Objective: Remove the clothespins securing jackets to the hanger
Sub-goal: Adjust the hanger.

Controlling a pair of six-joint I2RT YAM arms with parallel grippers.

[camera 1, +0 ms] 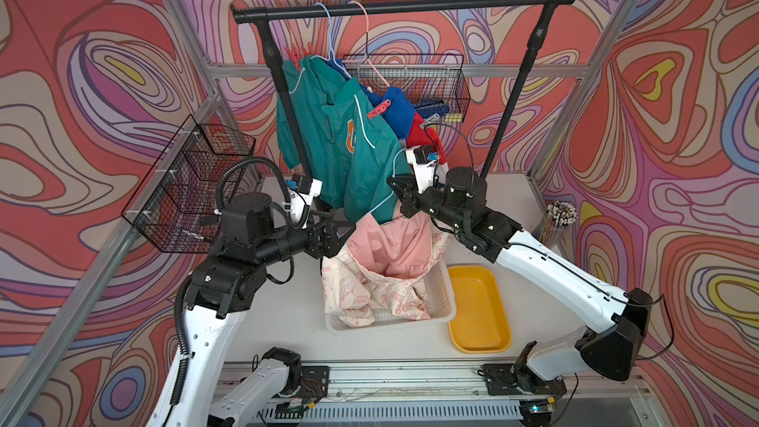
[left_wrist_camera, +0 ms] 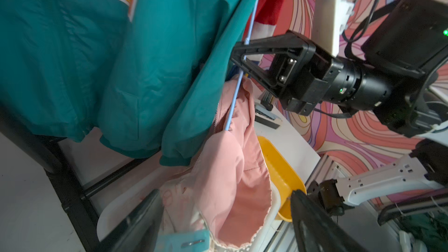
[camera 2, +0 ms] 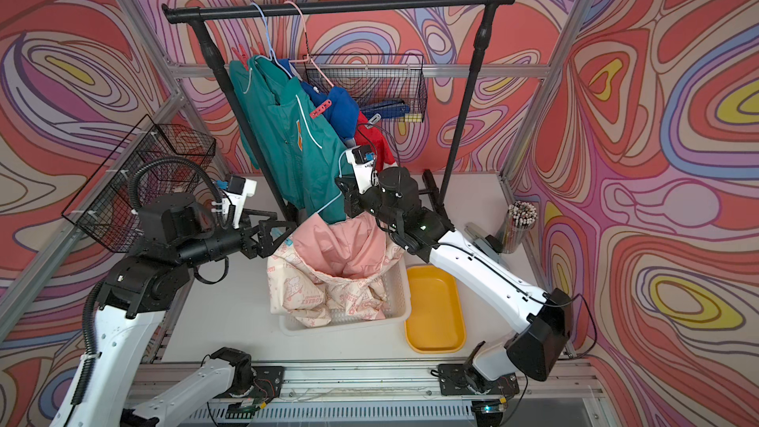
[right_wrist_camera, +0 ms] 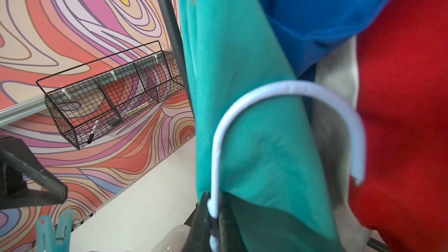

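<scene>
**Left jaws spread around a teal peg; right jaws pinch the freed hanger**

The left gripper (left_wrist_camera: 225, 192) is spread wide over the white basket (camera 1: 441, 301). A teal clothespin (left_wrist_camera: 183, 240) lies low between its fingers. The pin's long axis runs across the gap, and in the right wrist view its two handle ends point up in a V. Whether it touches either finger cannot be told.

The right gripper (left_wrist_camera: 240, 56) is pressed together on the wire of a pale-blue hanger (right_wrist_camera: 288, 88), just below the hook. The hook arches free beside the teal-green jacket (camera 1: 341, 145). The hanger's other end disappears into the pink jacket (camera 1: 390, 256), which is slumped in the basket.

A coral-red clothespin (camera 1: 378, 108) bites the teal-green jacket's shoulder, slanting with its handles toward the blue-red jacket (camera 1: 396, 110). More red clothespins (camera 1: 293, 55) stand upright at the far shoulder. A grey clothespin (camera 1: 431, 119) is too small to read.

The left arm is bent at the elbow with its forearm level. The right arm reaches over the yellow tray (camera 1: 478, 310), wrist toward the hanging hems.
</scene>
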